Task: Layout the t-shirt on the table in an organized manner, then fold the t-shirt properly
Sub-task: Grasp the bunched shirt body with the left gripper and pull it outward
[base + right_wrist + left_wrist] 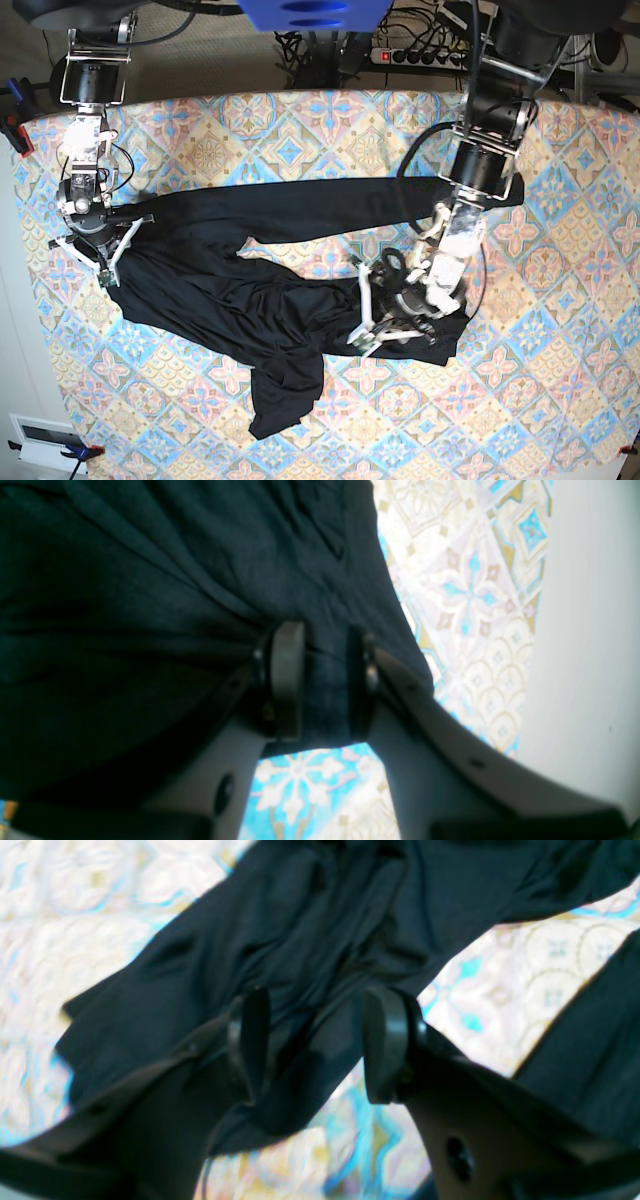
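Observation:
The black t-shirt [220,290] lies crumpled across the middle of the patterned table [560,400], one long sleeve stretched toward the back right and a bunched part hanging toward the front. My left gripper [362,308] is over the shirt's right part. In the left wrist view its jaws [315,1045] stand part open with wrinkled black fabric [325,915] between and below them. My right gripper [100,270] is at the shirt's left edge. In the right wrist view it [322,680] is part open over the shirt's edge [125,605].
The table's left edge shows in the right wrist view next to a pale surface [590,630]. A power strip [420,55] and cables lie behind the table. A blue object [300,12] sits at the back centre.

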Robot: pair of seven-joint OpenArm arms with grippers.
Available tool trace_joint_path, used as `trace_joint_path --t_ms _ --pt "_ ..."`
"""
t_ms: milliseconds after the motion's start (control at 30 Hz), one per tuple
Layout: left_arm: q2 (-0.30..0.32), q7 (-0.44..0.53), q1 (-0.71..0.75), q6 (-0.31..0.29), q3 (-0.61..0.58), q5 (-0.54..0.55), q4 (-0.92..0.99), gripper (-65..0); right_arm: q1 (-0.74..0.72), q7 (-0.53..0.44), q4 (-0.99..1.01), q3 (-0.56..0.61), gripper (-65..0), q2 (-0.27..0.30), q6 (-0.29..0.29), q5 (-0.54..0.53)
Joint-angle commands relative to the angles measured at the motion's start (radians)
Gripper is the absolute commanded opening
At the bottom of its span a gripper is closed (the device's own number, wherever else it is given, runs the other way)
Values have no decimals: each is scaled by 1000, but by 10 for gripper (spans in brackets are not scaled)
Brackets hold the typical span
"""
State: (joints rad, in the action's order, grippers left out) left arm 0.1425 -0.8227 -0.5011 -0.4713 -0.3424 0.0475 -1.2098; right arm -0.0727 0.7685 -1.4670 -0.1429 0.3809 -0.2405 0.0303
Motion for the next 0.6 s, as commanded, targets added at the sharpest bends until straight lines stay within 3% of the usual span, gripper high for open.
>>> trace_joint_path --t_ms 0,333,567 --pt "-2 38 -52 3 -8 -18 6 -366 -19 -16 -18 -10 -507 19 5 6" --pt "-28 190 -178 3 -65 -97 304 -367 -19 -16 -18 -10 -507 19 5 6" --pt "-30 227 -173 4 -67 -99 358 -368 -19 -16 -18 -10 -507 19 5 6"
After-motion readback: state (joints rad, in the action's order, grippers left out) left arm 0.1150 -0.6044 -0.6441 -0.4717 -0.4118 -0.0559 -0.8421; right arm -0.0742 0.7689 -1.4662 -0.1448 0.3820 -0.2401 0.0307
